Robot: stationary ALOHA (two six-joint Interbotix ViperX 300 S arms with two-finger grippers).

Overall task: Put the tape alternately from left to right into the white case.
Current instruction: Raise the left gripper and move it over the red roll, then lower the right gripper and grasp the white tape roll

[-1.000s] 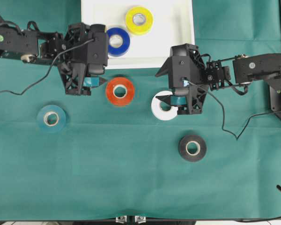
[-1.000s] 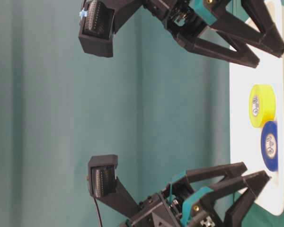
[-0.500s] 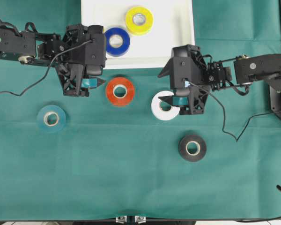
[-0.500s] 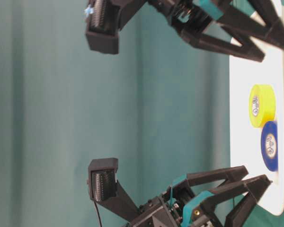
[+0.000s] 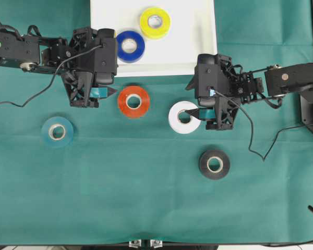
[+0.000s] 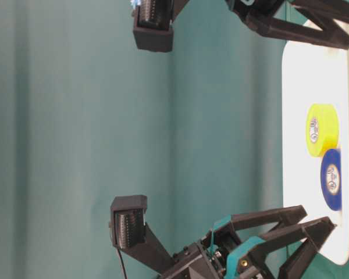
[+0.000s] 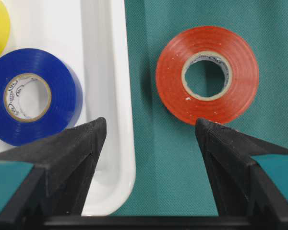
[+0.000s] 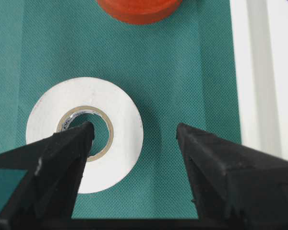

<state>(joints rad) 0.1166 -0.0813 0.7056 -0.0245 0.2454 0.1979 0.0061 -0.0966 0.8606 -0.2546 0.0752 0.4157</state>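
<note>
- Blocking part of the white roll (image 5: 183, 117), the right claw (image 5: 204, 113) stands wide, one finger over its core.
- Left claw (image 5: 105, 92), wide, empty, beside red-orange roll (image 5: 133, 101).
- White case (image 5: 198, 31) holds blue roll (image 5: 130, 46) and yellow roll (image 5: 155, 22).

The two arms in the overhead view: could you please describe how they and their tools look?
Both arms are black, with boxy wrist housings. The left tool and right tool have wedge-shaped black fingers with teal pads behind the tips. A thin black cable loops from the left arm, another from the right arm. Small round pale markings sit on the arm links.
</note>
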